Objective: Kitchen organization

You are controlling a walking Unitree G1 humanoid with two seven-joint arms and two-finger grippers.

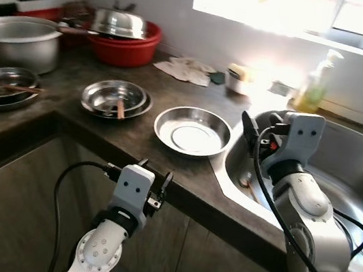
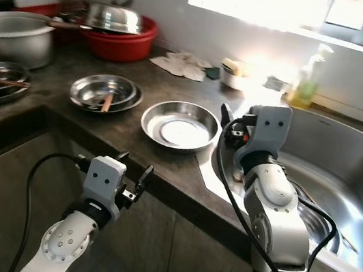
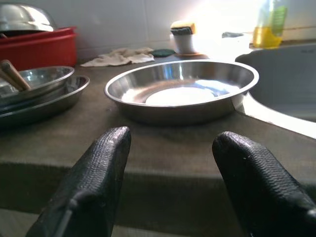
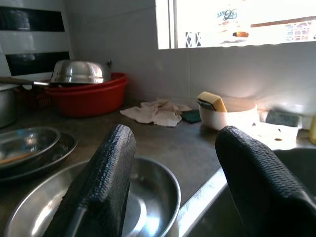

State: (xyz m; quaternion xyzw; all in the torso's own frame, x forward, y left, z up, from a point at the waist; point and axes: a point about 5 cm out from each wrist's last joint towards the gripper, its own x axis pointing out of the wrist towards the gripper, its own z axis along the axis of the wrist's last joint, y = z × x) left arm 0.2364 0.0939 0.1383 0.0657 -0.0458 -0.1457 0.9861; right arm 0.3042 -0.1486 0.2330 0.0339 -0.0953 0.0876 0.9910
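Step in hand: an approach, by the look of it; nothing is gripped, and both arms face the shallow round stainless-steel dish (image 1: 192,130) that sits alone on the dark stone-look countertop (image 1: 99,133), just beside the sink edge.
Left gripper (image 1: 157,186): held just in front of the counter's front edge, its textured black fingers (image 3: 94,182) spread apart and empty, aimed at the dish in the left wrist view.
Right gripper (image 1: 248,127): raised at the corner of the brushed steel sink basin (image 1: 361,178), fingers parted with nothing between them, the dish just below and ahead in its wrist view.
Next move: probably a rim pinch on the dish; the thin, sloping, polished wall looks slippery, so one finger likely has to go inside the rim and one outside.
Other ware: two nested steel plates (image 1: 115,98) holding a reddish-brown stick-like utensil, more plates (image 1: 3,86) at the counter's left, a large dull aluminium pot (image 1: 18,40), a red plastic basin (image 1: 123,45) carrying a domed steel lid.
Soft items: a crumpled pale cloth (image 1: 186,70); a yellow sponge in a small white bowl (image 4: 228,114); a yellow-green soap bottle (image 1: 315,85).
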